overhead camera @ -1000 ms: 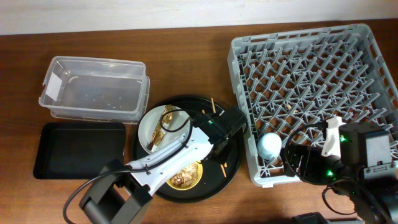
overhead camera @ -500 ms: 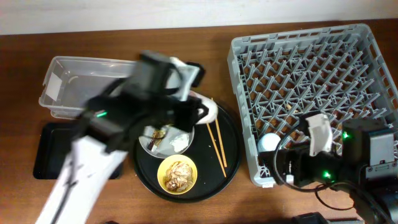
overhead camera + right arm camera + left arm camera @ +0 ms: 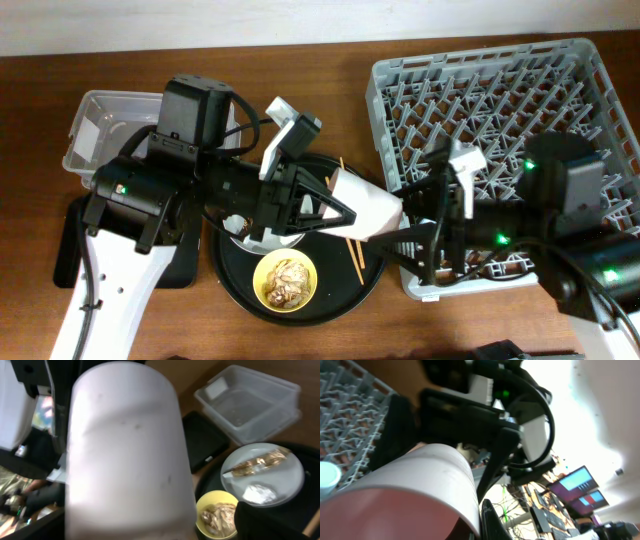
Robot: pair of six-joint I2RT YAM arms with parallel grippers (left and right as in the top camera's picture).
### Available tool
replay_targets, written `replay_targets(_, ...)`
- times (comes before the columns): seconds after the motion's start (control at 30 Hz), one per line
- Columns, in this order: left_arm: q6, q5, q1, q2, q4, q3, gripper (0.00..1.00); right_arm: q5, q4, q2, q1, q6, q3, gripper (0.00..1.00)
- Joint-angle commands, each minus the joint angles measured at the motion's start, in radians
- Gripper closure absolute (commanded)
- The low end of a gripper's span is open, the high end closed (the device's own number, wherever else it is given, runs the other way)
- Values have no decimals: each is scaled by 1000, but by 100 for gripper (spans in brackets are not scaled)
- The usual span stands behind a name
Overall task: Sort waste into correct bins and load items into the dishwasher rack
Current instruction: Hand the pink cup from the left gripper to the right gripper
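Observation:
My left gripper (image 3: 340,208) is shut on the pink cup (image 3: 368,210) and holds it on its side above the round tray. My right gripper (image 3: 405,218) is open, its jaws on either side of the cup's far end. In the right wrist view the cup (image 3: 127,450) fills the left-centre of the frame, with a gap to one of the fingers (image 3: 272,520). The chopsticks (image 3: 352,255) lie on the round tray. The light-blue cup (image 3: 327,476) sits in the grey rack (image 3: 520,90). The wrapper (image 3: 257,462) and tissue (image 3: 257,492) lie on a white plate. Food scraps (image 3: 285,280) fill a yellow bowl.
The clear tub (image 3: 100,140) stands at the back left, with the shallow black tray (image 3: 70,240) in front of it. The round black tray (image 3: 330,300) holds the plate, bowl and chopsticks. Both arms meet above the gap between the round tray and the rack.
My left arm has lifted the pink cup off the round tray and turned it. My right arm has moved left out of the rack, its open jaws now around the cup.

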Motion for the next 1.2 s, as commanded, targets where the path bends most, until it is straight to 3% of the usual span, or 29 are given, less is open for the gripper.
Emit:
replay_targets(0.0,49,77,5,0,-8,3,100,-93,53,27,47,-11,5,6)
replay_targets(0.3,85,35,5,0,-27,3,100,-95,108,7,60,-10,5,18)
replay_targets(0.43,85,16,5,0,-34,3,100,-95,134,3,60,8,5,34)
replay_targets(0.57,85,16,5,0,-33,3,100,-95,116,3,60,8,5,40)
replay_targets(0.6,85,15,5,0,-33,3,97,-94,111,3,60,8,5,40)
replay_targets(0.63,85,1,5,0,-34,3,78,-85,107,3,60,8,5,40)
replay_targets(0.73,84,-76,5,0,-42,3,1,-59,97,-8,44,8,5,41)
replay_targets(0.83,84,-310,5,0,-101,3,1,42,9,-43,-45,11,5,40)
replay_targets(0.93,69,-548,5,0,-174,3,1,303,-167,-83,-194,37,10,40)
replay_targets(1.17,58,-687,4,0,-195,3,1,917,-479,-62,-366,191,8,40)
